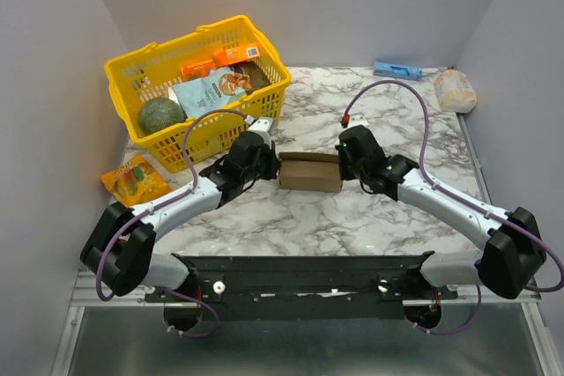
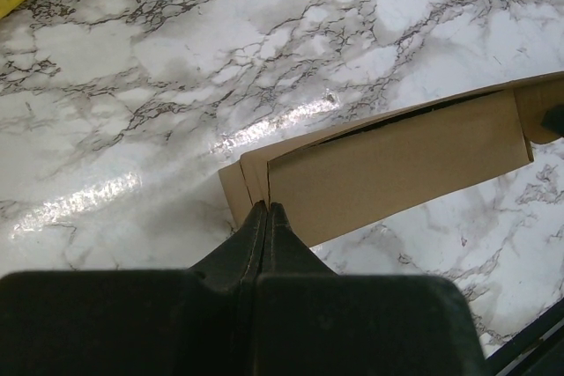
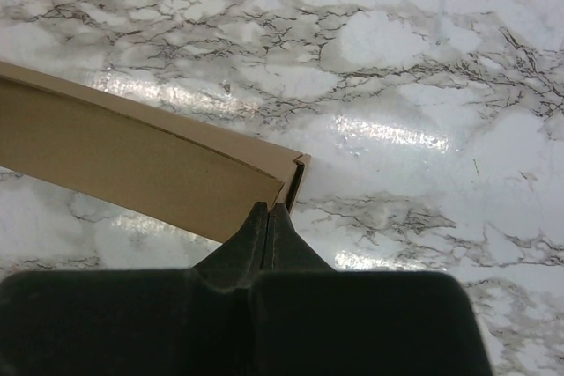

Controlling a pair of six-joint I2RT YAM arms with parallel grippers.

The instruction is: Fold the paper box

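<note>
Looking down from above, the paper box (image 1: pixel 310 172) is held above the marble table (image 1: pixel 352 226) right between the pincers, the left gripper (image 1: pixel 270 165) at one end and the right gripper (image 1: pixel 346 165) at the other, seemingly to press its ends inward. From the left wrist, closed fingertips (image 2: pixel 258 222) meet the box's layered end just ahead and pinch its thin card. From the right wrist, that pincer is likewise pinched shut on the thin card at the box's corner. The card is unprinted, and packet lettering in the yellow basket (image 1: pixel 123 72) beyond the left gripper is too small to read.
</note>
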